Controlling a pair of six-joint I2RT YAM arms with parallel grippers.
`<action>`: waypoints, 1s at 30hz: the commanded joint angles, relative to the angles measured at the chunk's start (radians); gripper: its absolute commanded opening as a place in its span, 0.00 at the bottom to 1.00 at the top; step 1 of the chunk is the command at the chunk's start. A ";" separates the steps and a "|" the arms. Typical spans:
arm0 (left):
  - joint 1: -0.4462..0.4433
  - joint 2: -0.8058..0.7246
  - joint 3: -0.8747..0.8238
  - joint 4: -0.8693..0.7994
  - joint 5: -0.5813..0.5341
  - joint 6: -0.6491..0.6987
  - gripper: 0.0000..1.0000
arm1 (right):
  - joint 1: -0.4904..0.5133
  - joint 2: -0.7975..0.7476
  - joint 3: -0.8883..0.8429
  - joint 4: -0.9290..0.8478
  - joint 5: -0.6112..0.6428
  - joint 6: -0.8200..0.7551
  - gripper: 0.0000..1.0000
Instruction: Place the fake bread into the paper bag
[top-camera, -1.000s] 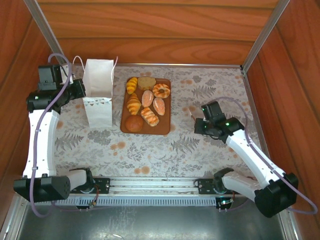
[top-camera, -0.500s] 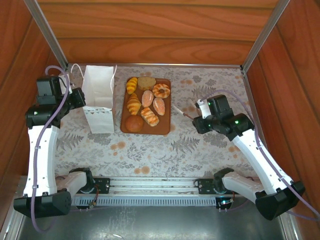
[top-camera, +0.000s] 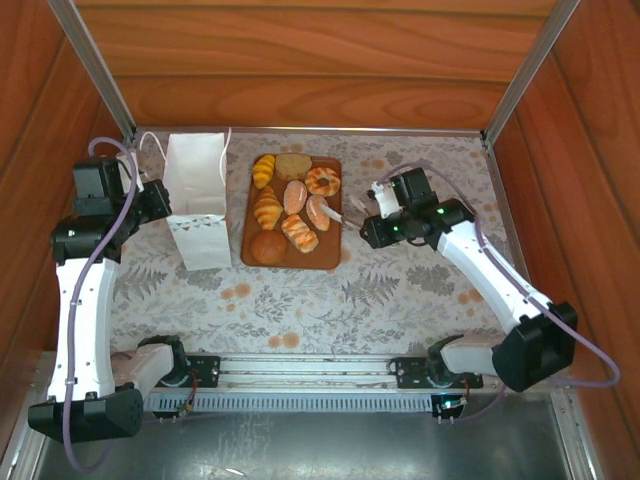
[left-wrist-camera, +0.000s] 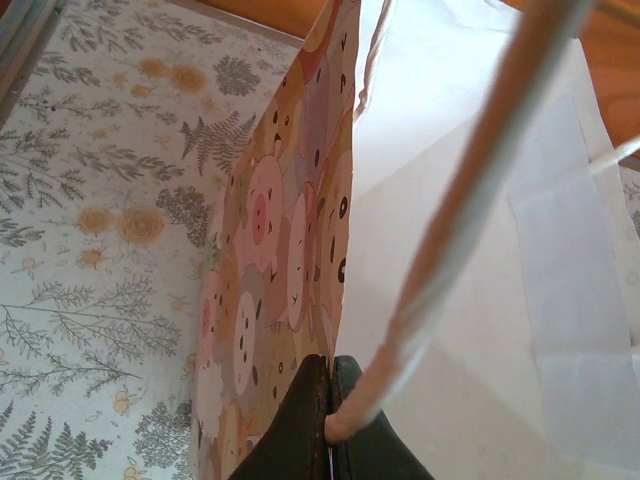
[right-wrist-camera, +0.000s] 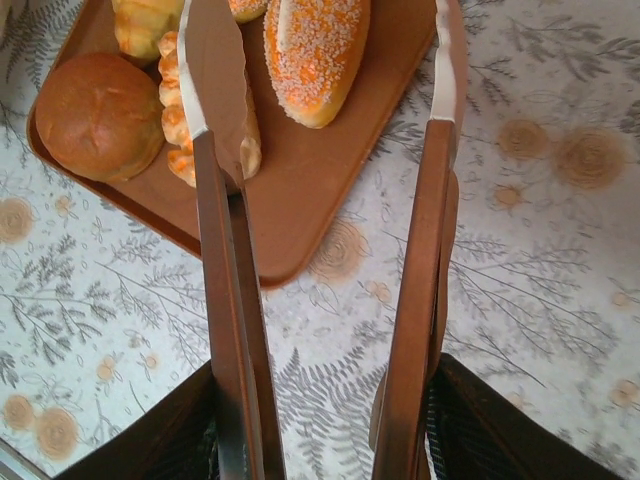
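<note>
as right pincer (top-camera: 370, 222) swung left, tongs (right-wrist-camera: 225, 300) reached tray (right-wrist-camera: 300, 200)

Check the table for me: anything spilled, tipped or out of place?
Nothing stands out. The fake bread lies all on the brown tray, the paper bag stands upright with the left gripper pinching its top edge, and the right gripper holds open wooden tongs at the tray's right edge.

Top external: high, behind the arm bases, steeply down, whole surface (top-camera: 300, 300) in frame. Left wrist: very close on the paper bag (left-wrist-camera: 480, 250), looking along its side. Right wrist: close, down along the tongs (right-wrist-camera: 225, 300) over the tray (right-wrist-camera: 320, 190) corner. Top shares bag and tray.
</note>
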 joint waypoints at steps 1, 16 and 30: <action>-0.003 -0.022 -0.014 0.008 -0.005 -0.013 0.00 | 0.008 0.051 0.036 0.082 -0.080 0.068 0.52; -0.003 -0.027 -0.042 0.005 -0.027 0.119 0.00 | 0.009 0.251 0.055 0.196 -0.130 0.138 0.49; -0.004 0.059 -0.001 -0.008 -0.014 0.171 0.00 | 0.014 0.265 0.056 0.186 -0.150 0.156 0.23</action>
